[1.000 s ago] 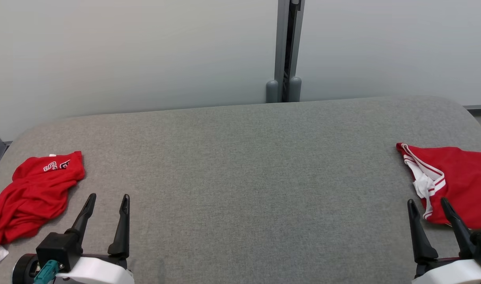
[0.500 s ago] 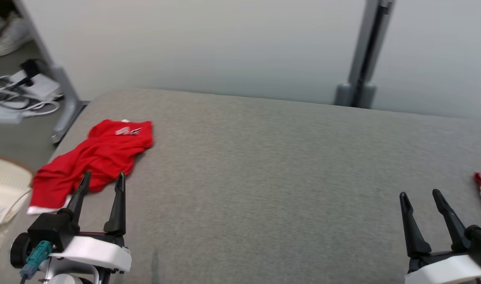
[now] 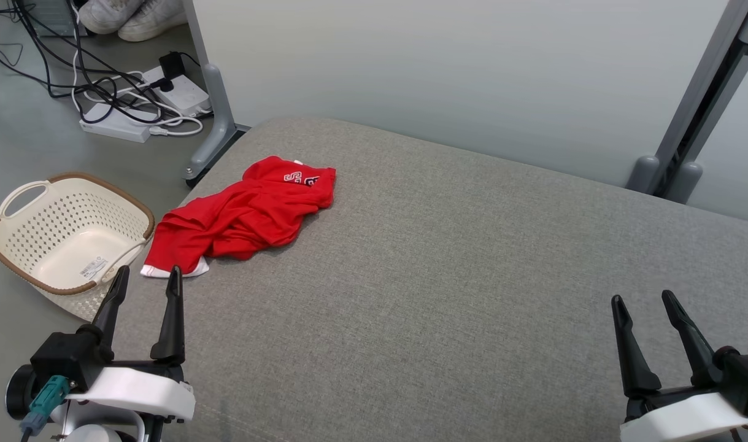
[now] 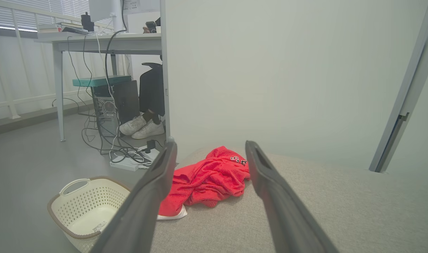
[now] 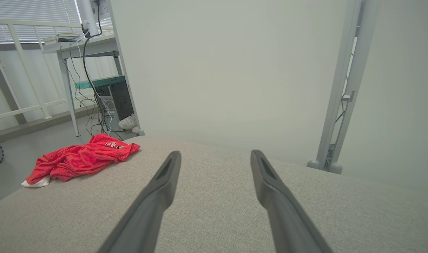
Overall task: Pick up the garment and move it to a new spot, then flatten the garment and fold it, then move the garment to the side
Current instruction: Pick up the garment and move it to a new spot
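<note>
A crumpled red garment [image 3: 245, 215] with white trim and dark lettering lies near the left corner of the grey table [image 3: 447, 288]. In the left wrist view the garment [image 4: 210, 179] sits ahead, between the fingers' lines and well beyond their tips. My left gripper [image 3: 145, 275] hovers open at the table's left edge, a short way in front of the garment, holding nothing. My right gripper [image 3: 642, 301] stands open and empty over the table's right part, far from the garment [image 5: 80, 158], which shows at the left of its wrist view.
A cream perforated basket [image 3: 67, 230] with a brown rim stands on the floor left of the table. Cables and a power strip [image 3: 134, 104] lie on the floor behind it, beside a grey partition leg [image 3: 217, 123]. A person's white shoes [image 4: 142, 128] show under a desk.
The head camera has swung to the left, so the red garment now sits nearer the picture's middle and the basket has come into view. Both grippers stay open; a second red garment at right left the picture.
</note>
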{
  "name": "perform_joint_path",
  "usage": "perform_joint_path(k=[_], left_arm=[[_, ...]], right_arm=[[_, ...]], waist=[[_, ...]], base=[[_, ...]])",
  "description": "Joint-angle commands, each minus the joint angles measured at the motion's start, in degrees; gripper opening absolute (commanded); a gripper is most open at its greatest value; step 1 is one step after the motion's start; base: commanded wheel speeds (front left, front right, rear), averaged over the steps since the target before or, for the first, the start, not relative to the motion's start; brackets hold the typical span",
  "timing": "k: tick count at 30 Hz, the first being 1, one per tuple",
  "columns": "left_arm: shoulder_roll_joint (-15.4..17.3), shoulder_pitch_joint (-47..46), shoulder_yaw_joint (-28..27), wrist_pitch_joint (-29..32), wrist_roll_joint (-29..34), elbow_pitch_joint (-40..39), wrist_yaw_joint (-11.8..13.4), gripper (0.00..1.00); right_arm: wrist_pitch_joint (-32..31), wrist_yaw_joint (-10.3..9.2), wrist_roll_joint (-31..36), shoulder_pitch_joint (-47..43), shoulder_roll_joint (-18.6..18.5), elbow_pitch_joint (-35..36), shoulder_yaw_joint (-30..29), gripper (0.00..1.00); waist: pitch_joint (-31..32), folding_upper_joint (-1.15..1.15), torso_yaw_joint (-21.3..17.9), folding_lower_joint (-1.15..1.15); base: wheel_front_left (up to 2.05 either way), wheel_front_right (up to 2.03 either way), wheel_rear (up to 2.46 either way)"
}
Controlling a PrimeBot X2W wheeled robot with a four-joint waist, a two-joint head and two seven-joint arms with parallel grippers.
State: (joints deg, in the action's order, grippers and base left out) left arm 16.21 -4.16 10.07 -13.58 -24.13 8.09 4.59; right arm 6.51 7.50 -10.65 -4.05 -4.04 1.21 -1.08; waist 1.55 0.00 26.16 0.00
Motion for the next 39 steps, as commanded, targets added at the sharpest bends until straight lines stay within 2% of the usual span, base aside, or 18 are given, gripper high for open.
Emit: perform_joint_path(k=[1,9,16,21,29,34,39], left_arm=[[0.34,-0.69,-0.27,-0.18,-0.06,0.08,-0.03,1.00],[0.43,-1.77,-0.43,-0.48,-0.21,-0.31,0.27,1.00],[0.17,-5.83,-1.59,-0.63,-1.66,1.99,-0.28,1.00],[-0.90,-11.95,-2.41,-0.72,-3.56,10.24,-1.66,1.00],[0.20,-25.44,-4.43,-1.25,-6.07,28.88,-6.97,1.00],[1.32,-32.35,-4.20,-0.87,-6.97,40.30,-9.62,1.00],[2.34,-36.65,-3.68,0.38,-7.99,50.23,-10.95,1.00]], right_arm=[[0.41,-0.02,-0.28,0.05,0.01,-0.20,0.02,1.00],[0.29,-0.02,0.03,0.82,0.19,0.07,0.60,1.00],[-1.05,-0.02,0.52,2.90,-0.71,1.28,1.23,1.00],[-2.61,-0.02,1.34,5.85,-1.74,3.12,2.39,1.00],[-3.13,-0.02,2.34,10.25,-2.66,4.88,2.14,1.00],[-2.11,-0.02,2.23,11.66,-2.19,4.28,2.38,1.00],[-1.16,-0.02,2.02,12.92,-1.83,3.19,2.75,1.00]], waist=[[0.02,0.00,0.48,0.00],[-1.12,0.00,0.14,0.00],[-5.07,0.00,-3.21,0.00],[-11.57,0.00,-7.46,0.00],[-21.24,0.00,-13.30,0.00],[-24.07,0.00,-15.30,0.00],[-25.19,0.00,-16.66,0.00]], base=[[0.00,0.00,0.00],[0.00,0.00,0.00],[0.00,0.00,0.00],[0.00,0.00,0.00],[0.00,0.00,0.00],[0.00,0.00,0.00],[0.00,0.00,0.00]])
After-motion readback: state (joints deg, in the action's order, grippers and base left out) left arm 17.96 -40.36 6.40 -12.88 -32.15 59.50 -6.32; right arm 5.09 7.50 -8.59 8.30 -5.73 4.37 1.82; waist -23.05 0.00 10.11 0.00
